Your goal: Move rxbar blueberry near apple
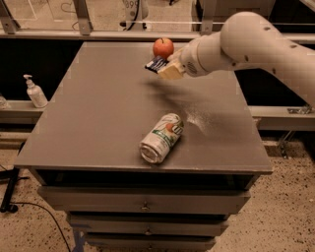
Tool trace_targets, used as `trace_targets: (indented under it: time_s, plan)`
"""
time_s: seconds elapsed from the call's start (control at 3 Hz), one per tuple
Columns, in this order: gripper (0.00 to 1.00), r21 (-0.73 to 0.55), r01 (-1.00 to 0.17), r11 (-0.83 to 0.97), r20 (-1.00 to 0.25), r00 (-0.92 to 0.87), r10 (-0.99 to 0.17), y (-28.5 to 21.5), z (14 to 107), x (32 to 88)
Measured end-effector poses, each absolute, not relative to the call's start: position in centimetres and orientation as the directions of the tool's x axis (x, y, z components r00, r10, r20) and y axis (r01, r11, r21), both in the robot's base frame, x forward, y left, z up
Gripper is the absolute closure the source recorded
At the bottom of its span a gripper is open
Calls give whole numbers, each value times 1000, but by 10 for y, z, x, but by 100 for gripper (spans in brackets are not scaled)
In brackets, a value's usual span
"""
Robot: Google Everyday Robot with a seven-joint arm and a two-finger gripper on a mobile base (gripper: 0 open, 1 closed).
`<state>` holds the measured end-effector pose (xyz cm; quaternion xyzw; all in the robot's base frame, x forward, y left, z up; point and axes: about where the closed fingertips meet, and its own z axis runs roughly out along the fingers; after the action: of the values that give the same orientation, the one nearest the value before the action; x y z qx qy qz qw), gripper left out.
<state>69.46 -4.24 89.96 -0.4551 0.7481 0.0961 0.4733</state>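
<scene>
The bar (154, 63) hangs above the far part of the worktop (98, 113), just at 7 o'clock of the apple (163, 47). Its long axis runs roughly from 9 to 3 o'clock, with the free end toward 9. The fingers of the gripper (164, 68) are clamped on its 3 o'clock end.

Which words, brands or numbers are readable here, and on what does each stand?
"99", perhaps "899": pale object at the top edge, cut off.
Bar, held by the gripper above the table near the apple: lettering too blurred.
Can: print too blurred.
Bottle: nothing readable.
</scene>
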Motion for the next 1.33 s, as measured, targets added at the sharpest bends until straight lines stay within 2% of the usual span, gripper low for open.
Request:
trace_targets:
  time_s: [0.67, 1.0, 1.33]
  plan:
    - [100, -325, -655, 682, -784, -216, -581, -154, 876, 752]
    - [100, -327, -648, 687, -774, -234, -589, -178, 867, 782]
    - [100, -317, -668, 674, -771, -233, -593, -180, 863, 804]
